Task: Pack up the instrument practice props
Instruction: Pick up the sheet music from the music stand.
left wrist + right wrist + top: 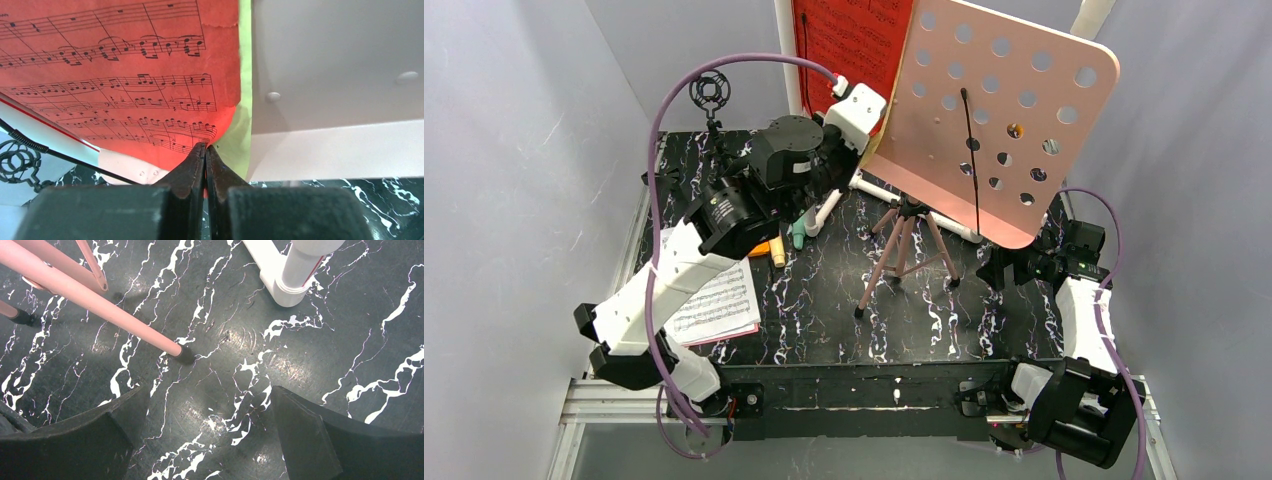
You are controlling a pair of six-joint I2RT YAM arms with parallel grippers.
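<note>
My left gripper (205, 146) is shut on the bottom corner of a red sheet of printed music (125, 75), with a yellow-green sheet (243, 120) just behind it. Both lean on the pink hole-punched music stand (994, 120), which stands on pink tripod legs (904, 250). A mint-green microphone (799, 232) and a yellow one (777, 252) lie on the table under the left arm. White sheet music on a pink folder (714, 305) lies at the front left. My right gripper (207, 390) hangs open over bare table beside a tripod foot (186, 355), holding nothing.
A white plastic pipe frame (290, 275) stands behind the music stand. A black shock-mount holder (711, 95) on a thin rod rises at the back left. The black marbled table (824, 300) is walled in by grey panels.
</note>
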